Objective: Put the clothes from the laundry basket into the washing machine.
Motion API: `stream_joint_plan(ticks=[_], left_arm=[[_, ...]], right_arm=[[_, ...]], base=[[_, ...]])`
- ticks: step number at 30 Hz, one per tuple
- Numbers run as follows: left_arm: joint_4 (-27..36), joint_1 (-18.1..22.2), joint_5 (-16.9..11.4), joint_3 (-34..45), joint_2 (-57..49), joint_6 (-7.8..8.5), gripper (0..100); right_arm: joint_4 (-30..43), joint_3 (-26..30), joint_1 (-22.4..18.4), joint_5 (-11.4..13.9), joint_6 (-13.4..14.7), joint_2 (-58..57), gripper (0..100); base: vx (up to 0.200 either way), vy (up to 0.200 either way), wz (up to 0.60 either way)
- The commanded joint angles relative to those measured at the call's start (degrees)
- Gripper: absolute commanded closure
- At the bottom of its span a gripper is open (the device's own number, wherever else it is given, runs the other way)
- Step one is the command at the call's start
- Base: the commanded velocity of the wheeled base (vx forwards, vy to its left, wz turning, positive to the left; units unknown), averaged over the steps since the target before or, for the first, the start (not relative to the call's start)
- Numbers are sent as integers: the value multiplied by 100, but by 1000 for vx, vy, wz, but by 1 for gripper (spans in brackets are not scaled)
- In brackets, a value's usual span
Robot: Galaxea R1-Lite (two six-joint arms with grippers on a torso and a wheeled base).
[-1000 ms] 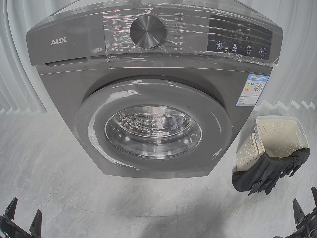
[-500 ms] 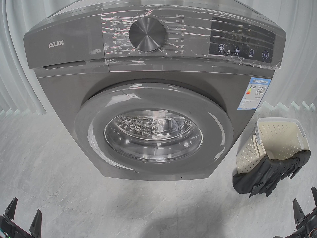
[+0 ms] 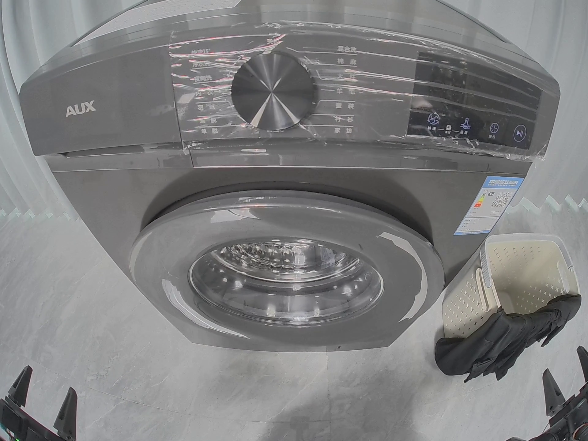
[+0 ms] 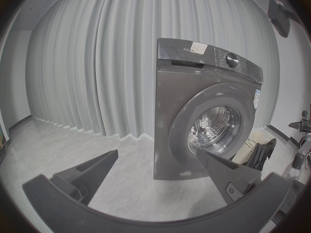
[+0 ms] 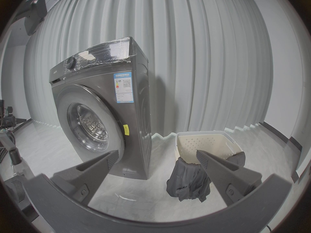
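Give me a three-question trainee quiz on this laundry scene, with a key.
1. True or false: the round glass door of the grey front-loading washing machine is shut.
2. The black garment is: A) inside the drum; B) draped over the rim of the cream perforated plastic laundry basket; C) on top of the machine.
3. Fill in: the left pincer and right pincer are both ___.
Key: 1 true; 2 B; 3 open.

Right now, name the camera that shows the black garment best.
The right wrist view: the black garment hangs close, almost whole, over the laundry basket rim. The head view shows it smaller, at the edge; the left wrist view, small and far.
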Motion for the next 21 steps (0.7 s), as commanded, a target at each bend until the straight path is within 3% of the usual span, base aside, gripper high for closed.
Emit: stream_joint_plan(ticks=[1, 7, 21], left_arm=[[-2, 1, 2, 92, -104, 5, 0], [-2, 1, 2, 92, -104, 5, 0], [-11, 1, 2, 92, -104, 13, 0]], right_arm=[[0, 92, -1, 2, -1, -94, 0], [0, 92, -1, 2, -1, -94, 0], [35, 84, -10, 2, -1, -94, 0]], base=[[0, 200, 0], [0, 200, 0], [0, 0, 0]])
